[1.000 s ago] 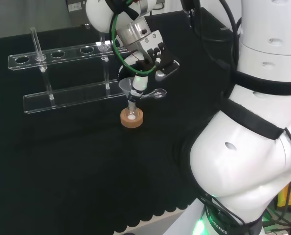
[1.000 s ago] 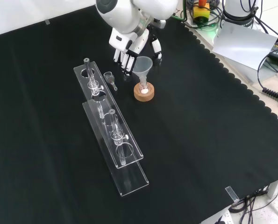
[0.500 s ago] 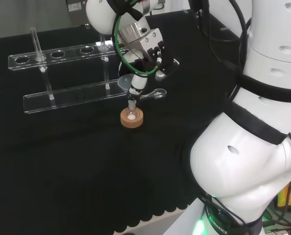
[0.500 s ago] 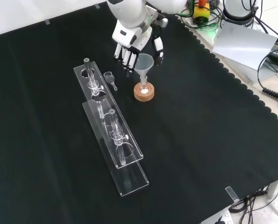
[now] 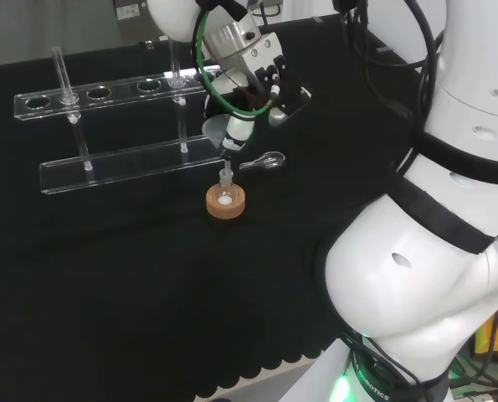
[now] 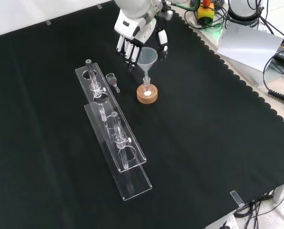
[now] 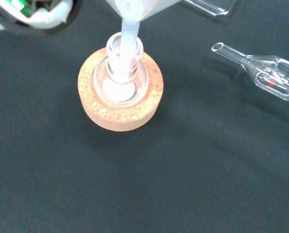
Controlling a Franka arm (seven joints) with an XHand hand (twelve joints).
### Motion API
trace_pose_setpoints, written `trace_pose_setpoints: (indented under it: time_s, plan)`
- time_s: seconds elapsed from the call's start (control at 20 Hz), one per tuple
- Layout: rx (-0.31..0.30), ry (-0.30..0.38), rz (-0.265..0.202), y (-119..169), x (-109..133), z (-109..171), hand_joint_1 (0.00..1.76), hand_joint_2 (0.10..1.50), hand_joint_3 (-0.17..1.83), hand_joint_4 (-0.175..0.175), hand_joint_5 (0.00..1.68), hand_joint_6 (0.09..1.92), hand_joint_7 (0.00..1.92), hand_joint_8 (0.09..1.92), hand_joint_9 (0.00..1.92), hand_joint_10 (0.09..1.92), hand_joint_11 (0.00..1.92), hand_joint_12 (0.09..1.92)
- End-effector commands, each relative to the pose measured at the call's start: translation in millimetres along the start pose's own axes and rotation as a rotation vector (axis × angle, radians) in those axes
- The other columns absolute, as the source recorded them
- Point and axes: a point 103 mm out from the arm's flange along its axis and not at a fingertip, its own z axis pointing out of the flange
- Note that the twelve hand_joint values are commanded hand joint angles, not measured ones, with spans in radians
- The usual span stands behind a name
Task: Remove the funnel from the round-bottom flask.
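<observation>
We see the hand point(image 6: 141, 29), grasping the funnel point(image 6: 147, 57), has raised its stem nearly clear of the round-bottom flask point(image 6: 147, 89), so removal is almost done.

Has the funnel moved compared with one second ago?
Yes. In the front view the funnel, held by the hand, sits higher above the cork ring than before.

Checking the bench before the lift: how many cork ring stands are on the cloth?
1. The cork ring sits under the round-bottom flask, right of the clear rack in the front view.
</observation>
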Motion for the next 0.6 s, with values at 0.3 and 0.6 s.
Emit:
trace_pose_setpoints:
  time_s: [0.3,0.6]
  plan:
    - [-0.042,0.01,0.034,-36,-7,-46,0.79,0.69,0.53,0.018,0.67,0.5,0.6,0.59,0.95,0.41,0.48,1.33]
    - [-0.056,0.009,0.065,-39,-16,-64,0.79,0.69,0.53,0.025,0.74,0.56,0.61,0.6,0.95,0.41,0.47,1.33]
